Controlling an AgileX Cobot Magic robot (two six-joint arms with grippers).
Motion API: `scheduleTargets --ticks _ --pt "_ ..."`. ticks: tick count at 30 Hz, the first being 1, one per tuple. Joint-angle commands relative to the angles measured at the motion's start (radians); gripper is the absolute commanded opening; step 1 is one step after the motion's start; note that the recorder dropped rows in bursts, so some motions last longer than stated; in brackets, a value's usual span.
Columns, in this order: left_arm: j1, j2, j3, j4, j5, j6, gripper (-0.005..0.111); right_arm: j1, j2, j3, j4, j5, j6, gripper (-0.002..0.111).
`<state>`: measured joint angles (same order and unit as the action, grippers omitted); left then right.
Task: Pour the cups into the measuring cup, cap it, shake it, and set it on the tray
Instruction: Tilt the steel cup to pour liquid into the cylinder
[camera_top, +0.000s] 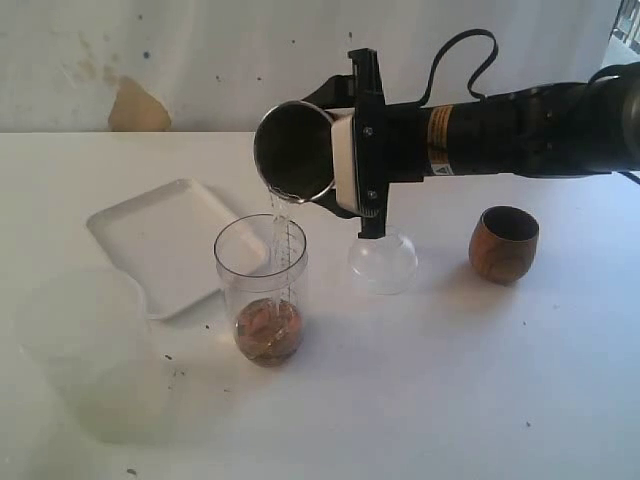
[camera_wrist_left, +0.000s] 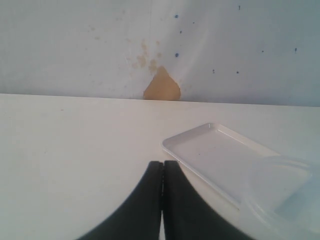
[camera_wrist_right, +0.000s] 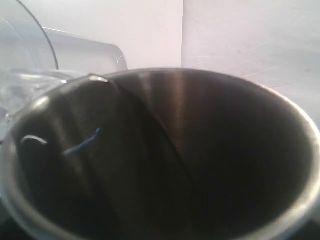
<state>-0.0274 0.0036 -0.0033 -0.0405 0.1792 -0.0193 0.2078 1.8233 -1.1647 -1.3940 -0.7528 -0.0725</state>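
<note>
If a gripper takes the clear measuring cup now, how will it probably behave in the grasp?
The measuring cup looks like thin clear plastic, so it may flex if squeezed hard. Its brownish contents sit low, so it probably resists tipping. The smooth wall could slip, especially if the stream from the steel tumbler splashes it.

The tumbler (camera_top: 293, 150) sits tipped in my right gripper (camera_top: 338, 160), mouth directly above the measuring cup (camera_top: 261, 290). Left of and behind that cup lies the tray (camera_top: 150, 235) — the dome cap (camera_top: 382, 262) just to its right, the wooden cup (camera_top: 503, 243) farther right.
</note>
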Motion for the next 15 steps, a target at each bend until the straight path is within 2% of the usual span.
scheduleTargets --ticks 1,15 --pt "0.004 -0.004 0.003 -0.005 -0.007 -0.003 0.001 0.001 -0.016 -0.014 0.035 -0.012 -0.037 0.000" --pt "0.004 -0.004 0.003 -0.005 -0.007 -0.003 0.001 0.001 -0.016 -0.037 0.036 -0.009 -0.039 0.000"
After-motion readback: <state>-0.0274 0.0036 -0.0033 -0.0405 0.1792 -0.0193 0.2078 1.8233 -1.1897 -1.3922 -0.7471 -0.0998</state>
